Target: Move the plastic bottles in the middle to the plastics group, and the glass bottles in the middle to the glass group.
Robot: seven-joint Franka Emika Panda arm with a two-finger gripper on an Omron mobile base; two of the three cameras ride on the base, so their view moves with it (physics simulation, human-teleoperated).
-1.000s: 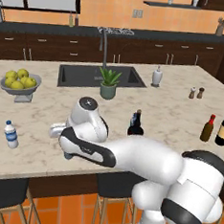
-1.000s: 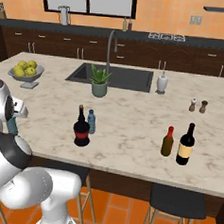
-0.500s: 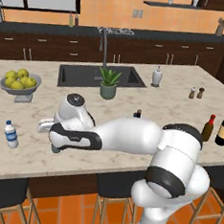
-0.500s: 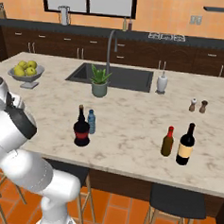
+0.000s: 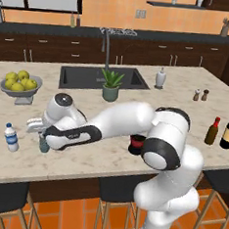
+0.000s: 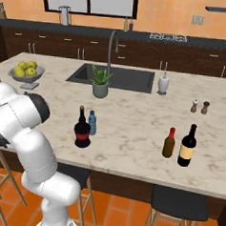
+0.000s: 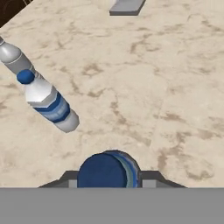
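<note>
**A:** Where is the gripper?

**B:** In the left base view, the gripper (image 5: 44,139) sits at the left of the frame, low over the marble counter (image 5: 185,113). Its jaws pinch a small blue-capped plastic bottle (image 5: 44,143), which stands upright with its base at or just above the stone (I cannot tell which). In the hand view that bottle's blue cap (image 7: 103,170) sits at bottom centre, between the two dark fingertips (image 7: 65,178).

**A:** What is near it?

**B:** Just left of it in the left base view stands a white water bottle with a blue label (image 5: 11,137). In the hand view this bottle appears at upper left, with a grey-capped bottle (image 7: 11,57) beyond it.

**A:** And the other task things?

**B:** In the right base view, left of centre, a near-black bottle with a red label band (image 6: 82,129) stands just beside a second small blue plastic bottle (image 6: 92,122). Lower right of that frame, well apart from them, stand a slim brown red-capped bottle (image 6: 169,143) and a taller wine bottle with a pale label (image 6: 187,147), close together.

**A:** Anything else?

**B:** A bowl of yellow-green fruit (image 5: 20,83) at far left of the left base view, and a potted plant (image 5: 110,84) by the sink (image 5: 85,77).
</note>
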